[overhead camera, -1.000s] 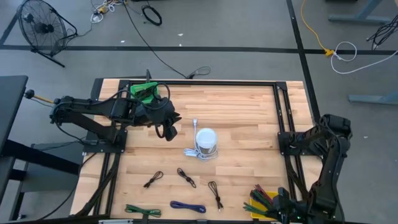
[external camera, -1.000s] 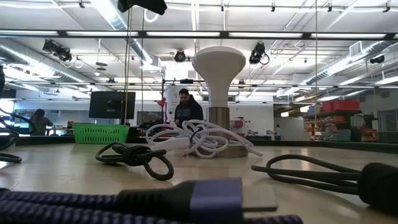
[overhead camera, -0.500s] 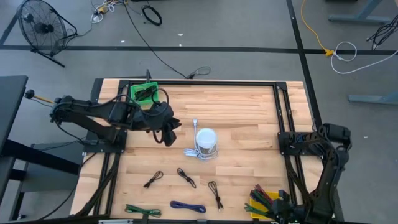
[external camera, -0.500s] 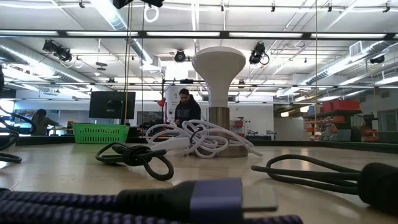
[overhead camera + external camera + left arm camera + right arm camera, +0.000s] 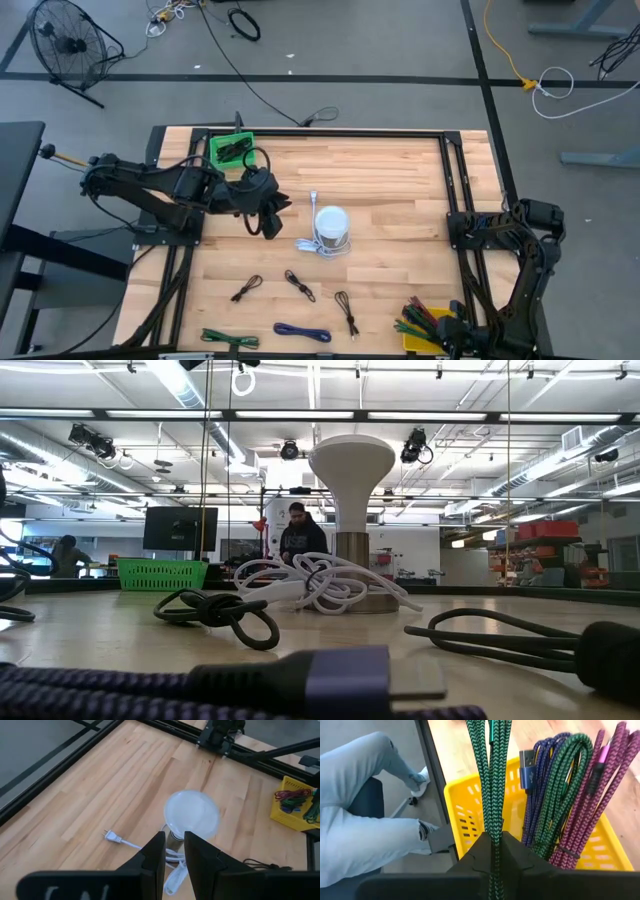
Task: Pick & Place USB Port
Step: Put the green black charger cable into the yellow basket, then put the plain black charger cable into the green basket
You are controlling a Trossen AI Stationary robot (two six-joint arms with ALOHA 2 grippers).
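High view: left hand [image 5: 268,222] hovers beside the white lamp [image 5: 331,226]; right hand [image 5: 447,335] at the yellow bin [image 5: 425,330], worktop's near right corner.

Left wrist view: fingers narrowly apart, empty.

Right wrist view: right hand pinches a green braided cable [image 5: 492,775] over the bin; light, limp, best gripped mid-bundle.

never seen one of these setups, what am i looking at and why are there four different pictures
It is a robot with two dark arms working at a wooden table, filmed by four cameras at once. One camera looks straight down, one sits at table-top height, and one rides on each wrist. From above, the left gripper hangs beside a white lamp, whose white cord lies bunched at its base. Its wrist camera shows its two fingers with a narrow gap and nothing between them. Black cables, a green cable and a blue one lie toward the near edge. The right gripper, over a yellow basket of braided cables, pinches a green braided cable.
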